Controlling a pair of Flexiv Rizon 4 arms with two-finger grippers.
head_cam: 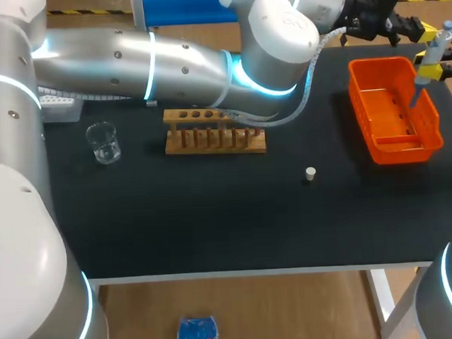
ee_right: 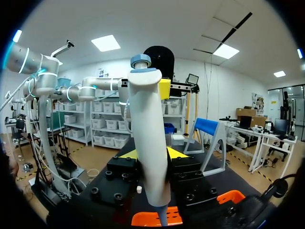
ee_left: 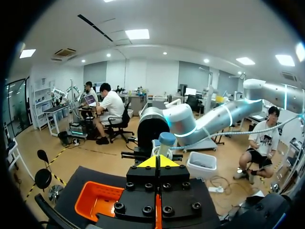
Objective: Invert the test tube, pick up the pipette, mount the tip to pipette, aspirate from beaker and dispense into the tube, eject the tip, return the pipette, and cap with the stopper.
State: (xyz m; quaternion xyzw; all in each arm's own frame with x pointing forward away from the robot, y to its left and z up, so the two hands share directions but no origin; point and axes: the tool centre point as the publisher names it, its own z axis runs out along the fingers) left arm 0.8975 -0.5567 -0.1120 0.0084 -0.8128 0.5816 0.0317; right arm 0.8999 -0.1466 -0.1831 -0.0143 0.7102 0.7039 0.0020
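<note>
My right tool (ee_right: 153,153) clamps the pipette (ee_right: 150,143) over the basket (head_cam: 392,110) at the worktop's (head_cam: 213,215) far right corner, with my left tool (ee_left: 162,161), tips together, just beside its head and my left arm (head_cam: 169,67) partly hiding the rack (head_cam: 213,136).

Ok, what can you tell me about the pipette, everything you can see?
The pipette is a long, pale, plastic-looking stick with a round blue-grey knob on top and a thin end pointing down. It stands nearly upright in the air above the orange basket, squeezed in the right gripper, with a yellow-tipped finger on each side. The left gripper sits close by its top; touching or not, I cannot tell.
</note>
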